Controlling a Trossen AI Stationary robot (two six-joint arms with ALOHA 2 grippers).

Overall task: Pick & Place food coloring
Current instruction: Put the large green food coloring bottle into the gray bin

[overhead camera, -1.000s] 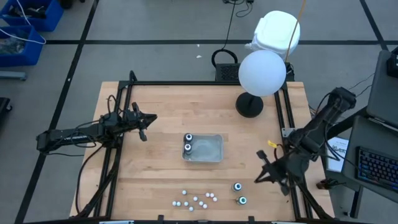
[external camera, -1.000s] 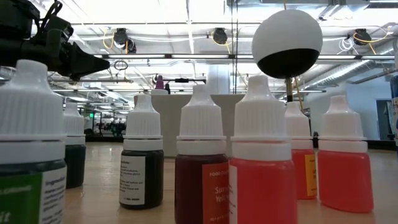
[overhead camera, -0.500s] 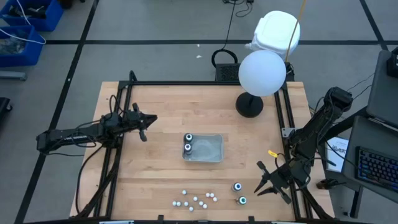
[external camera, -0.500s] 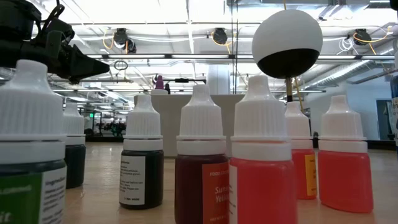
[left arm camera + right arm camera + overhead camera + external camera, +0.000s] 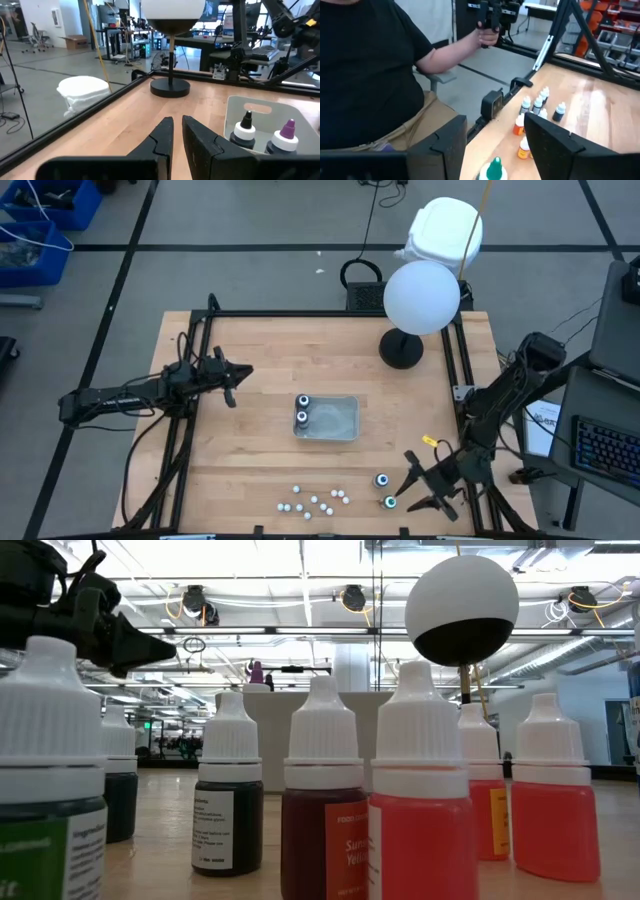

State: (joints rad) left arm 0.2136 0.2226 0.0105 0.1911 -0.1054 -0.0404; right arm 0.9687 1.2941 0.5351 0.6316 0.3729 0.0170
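In the high view the right gripper (image 5: 408, 490) is hanging low in the lower right of the frame with its fingers spread apart, positioned right beside the two food coloring bottles still on the bare table (image 5: 250, 380). The green-ringed bottle (image 5: 389, 502) is sitting just beside the fingertips and the blue-ringed bottle (image 5: 381, 480) is just above it in the frame. The open spread suggests the gripper is being lined up to straddle one cap, most likely the green one, which also shows low in the right wrist view (image 5: 494, 170) between the two dark fingers.

Two more food coloring bottles (image 5: 302, 409) are standing upright against the left wall of the clear tray (image 5: 340, 420) at frame centre, which I judge to be the destination; the task looks about half complete. A cluster of small dropper bottles (image 5: 313, 500) is standing at the lower centre, near enough to be knocked.

The left gripper (image 5: 232, 380) is waiting at centre left with its fingers nearly together and empty, clear of the tray. A seated person (image 5: 370, 75) is holding a control handle beyond the table edge.
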